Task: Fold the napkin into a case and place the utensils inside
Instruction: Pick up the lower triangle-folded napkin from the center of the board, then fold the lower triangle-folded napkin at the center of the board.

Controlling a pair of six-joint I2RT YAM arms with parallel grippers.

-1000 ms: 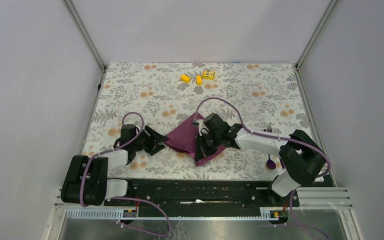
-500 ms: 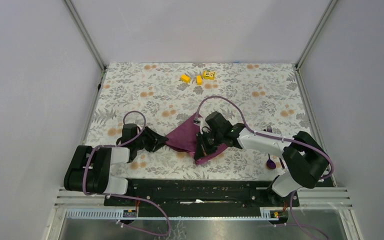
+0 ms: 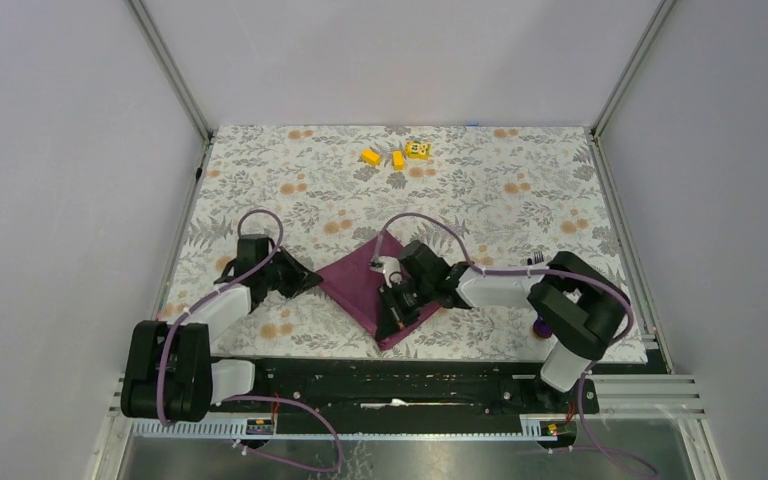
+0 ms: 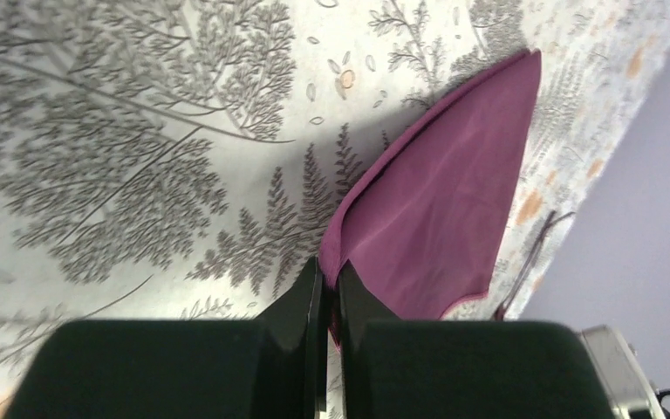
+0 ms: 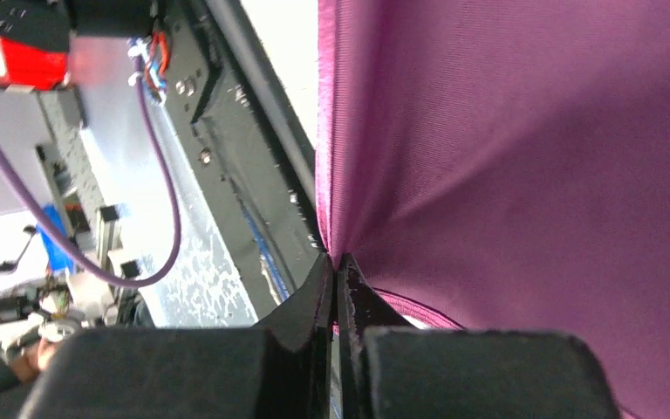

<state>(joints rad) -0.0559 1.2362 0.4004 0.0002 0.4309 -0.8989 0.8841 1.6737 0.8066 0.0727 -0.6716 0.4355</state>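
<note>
In the top view, I saw the napkin lying toward the 6 o'clock edge of the tablecloth, with the left gripper at its 9 o'clock corner and the right gripper at 5 o'clock. The left wrist view showed the fingers clenched on that corner. In the right wrist view the fingers pinched a fold.

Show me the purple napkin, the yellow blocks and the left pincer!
napkin (image 3: pixel 355 283), top view, flat left half of the cloth.
yellow blocks (image 3: pixel 397 159), top view, the middle block.
left pincer (image 4: pixel 329 272), left wrist view, midway between its fingertips.
</note>
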